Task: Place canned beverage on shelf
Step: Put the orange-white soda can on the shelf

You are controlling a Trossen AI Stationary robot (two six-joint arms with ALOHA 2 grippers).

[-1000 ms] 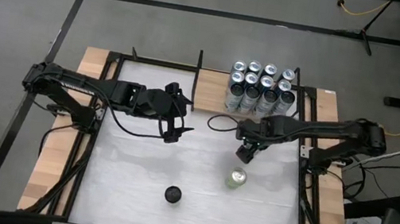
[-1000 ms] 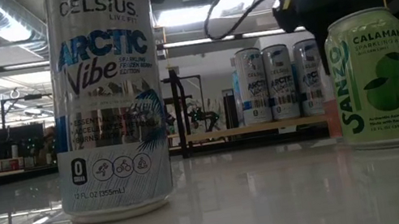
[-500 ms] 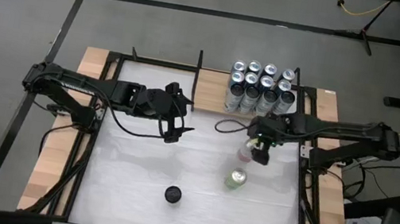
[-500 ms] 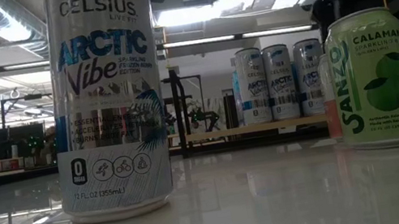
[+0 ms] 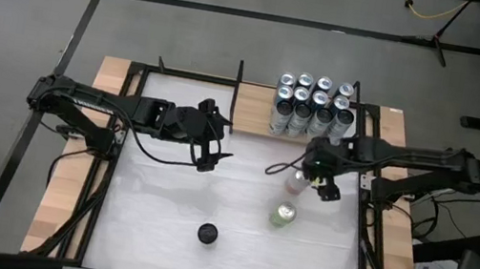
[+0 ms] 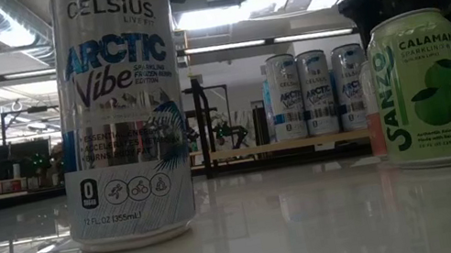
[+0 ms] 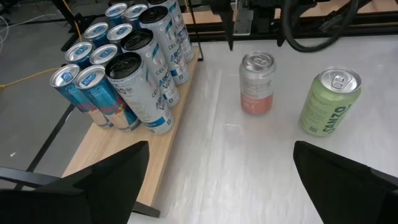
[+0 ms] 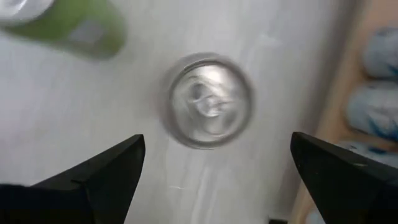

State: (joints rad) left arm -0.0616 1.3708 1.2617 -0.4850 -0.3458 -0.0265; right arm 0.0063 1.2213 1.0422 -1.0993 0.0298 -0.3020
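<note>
A pink-and-silver can (image 5: pixel 295 184) stands upright on the white table. My right gripper (image 5: pixel 321 186) hangs open above it, pointing steeply down. In the right wrist view the can's top (image 8: pixel 208 102) shows just ahead of the spread fingers, untouched. A green can (image 5: pixel 282 216) stands nearer the near edge, and a tall blue-and-white can (image 5: pixel 209 235) nearer still. The shelf (image 5: pixel 252 107), a light-brown board at the far edge, bears several cans (image 5: pixel 314 106) on its right part. My left gripper (image 5: pixel 210 154) waits open over the table's left half, facing the shelf (image 7: pixel 124 155).
Black frame rails and pale wooden strips (image 5: pixel 69 175) edge the table. A cable (image 5: pixel 278 168) loops from the right arm over the table near the pink can. In the low view the tall can (image 6: pixel 120 117) and the green can (image 6: pixel 422 92) stand close to the camera.
My right gripper has risen and gone toward the table's right edge, rolling about its own axis. The pink can, covered by the gripper a second ago, now shows standing on the table. The jaws have stayed open.
</note>
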